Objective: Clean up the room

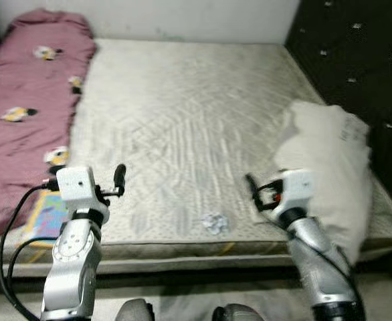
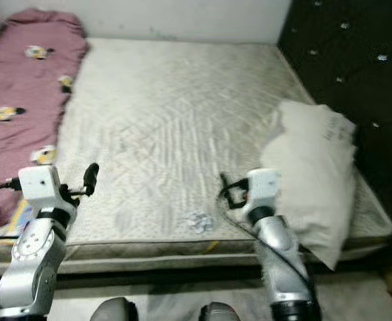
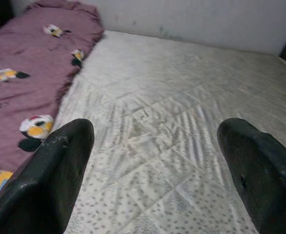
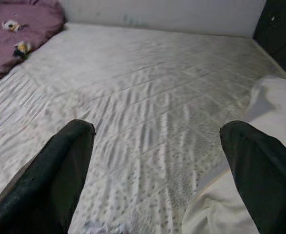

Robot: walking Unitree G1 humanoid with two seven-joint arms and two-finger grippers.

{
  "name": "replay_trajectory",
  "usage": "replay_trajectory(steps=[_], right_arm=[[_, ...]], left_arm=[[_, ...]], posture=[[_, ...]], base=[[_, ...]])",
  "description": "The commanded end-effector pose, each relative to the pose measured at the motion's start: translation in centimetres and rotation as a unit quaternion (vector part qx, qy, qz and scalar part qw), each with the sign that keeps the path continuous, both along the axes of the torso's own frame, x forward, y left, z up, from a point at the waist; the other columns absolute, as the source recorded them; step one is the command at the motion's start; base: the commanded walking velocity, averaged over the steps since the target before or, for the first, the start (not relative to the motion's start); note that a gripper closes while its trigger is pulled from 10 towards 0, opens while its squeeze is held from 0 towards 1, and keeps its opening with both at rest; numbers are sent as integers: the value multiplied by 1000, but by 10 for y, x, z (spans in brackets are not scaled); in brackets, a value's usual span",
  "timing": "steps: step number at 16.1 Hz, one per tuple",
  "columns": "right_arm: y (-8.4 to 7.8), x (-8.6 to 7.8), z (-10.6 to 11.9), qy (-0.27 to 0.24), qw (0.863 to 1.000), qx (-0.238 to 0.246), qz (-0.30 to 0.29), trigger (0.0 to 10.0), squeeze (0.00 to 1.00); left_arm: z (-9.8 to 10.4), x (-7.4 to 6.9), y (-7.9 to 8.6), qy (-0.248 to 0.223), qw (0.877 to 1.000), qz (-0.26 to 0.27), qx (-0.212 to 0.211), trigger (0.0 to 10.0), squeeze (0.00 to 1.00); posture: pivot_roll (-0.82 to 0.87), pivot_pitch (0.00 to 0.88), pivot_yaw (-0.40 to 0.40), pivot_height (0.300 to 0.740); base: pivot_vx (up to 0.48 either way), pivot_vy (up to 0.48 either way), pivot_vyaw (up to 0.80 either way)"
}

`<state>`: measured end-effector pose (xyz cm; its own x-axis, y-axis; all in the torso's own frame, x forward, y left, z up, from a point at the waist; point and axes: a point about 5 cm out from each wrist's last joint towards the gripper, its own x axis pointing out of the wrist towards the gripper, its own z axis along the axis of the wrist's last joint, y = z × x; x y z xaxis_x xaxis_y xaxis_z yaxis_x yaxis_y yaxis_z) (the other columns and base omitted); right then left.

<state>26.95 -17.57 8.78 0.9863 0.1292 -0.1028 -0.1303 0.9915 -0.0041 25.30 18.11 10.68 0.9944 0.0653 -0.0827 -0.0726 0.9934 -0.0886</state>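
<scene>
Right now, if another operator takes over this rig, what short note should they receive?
Left gripper: open, holding nothing, raised over the near left part of the mattress.
Right gripper: open, holding nothing, beside the white pillow.
Things: pink blanket lies along the mattress's left side; the pillow lies at the right, by the dark headboard; a small crumpled scrap lies near the front edge, between the two arms.
Done: nothing picked up yet.
Left: probably the scrap first, then blanket and pillow.
</scene>
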Motion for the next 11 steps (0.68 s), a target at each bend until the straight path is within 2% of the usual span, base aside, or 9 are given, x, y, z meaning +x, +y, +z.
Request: replay_trajectory(steps=[1,3,6,8,10,11], right_arm=[[-6,0,-1,6,1000,6,-15,10000,0],[-4,-3,0,2,1000,1,-7,10000,0],[-5,-4,2,-3,1000,6,-17,10000,0],[-12,0,5,-12,999,4,-44,10000,0],[-15,0,6,-16,999,1,-51,10000,0],[-16,0,7,-18,998,4,-58,10000,0]], left_arm=[[0,3,-2,-2,1000,-6,23,10000,0],[-1,2,-3,-3,1000,-5,17,10000,0],[-1,0,-6,-6,1000,-8,25,10000,0],[0,1,-6,-17,998,-10,52,10000,0],[-2,1,-6,-8,999,-7,52,10000,0],[-3,-1,-4,-3,999,2,42,10000,0]], posture=[[5,74,-27,740],[4,78,-24,740],[2,81,-25,740],[1,82,-27,740],[2,83,-30,740],[-5,87,-27,740]], base=[[0,0,0],[0,0,0],[0,0,800],[0,0,800],[0,0,638],[0,0,0]])
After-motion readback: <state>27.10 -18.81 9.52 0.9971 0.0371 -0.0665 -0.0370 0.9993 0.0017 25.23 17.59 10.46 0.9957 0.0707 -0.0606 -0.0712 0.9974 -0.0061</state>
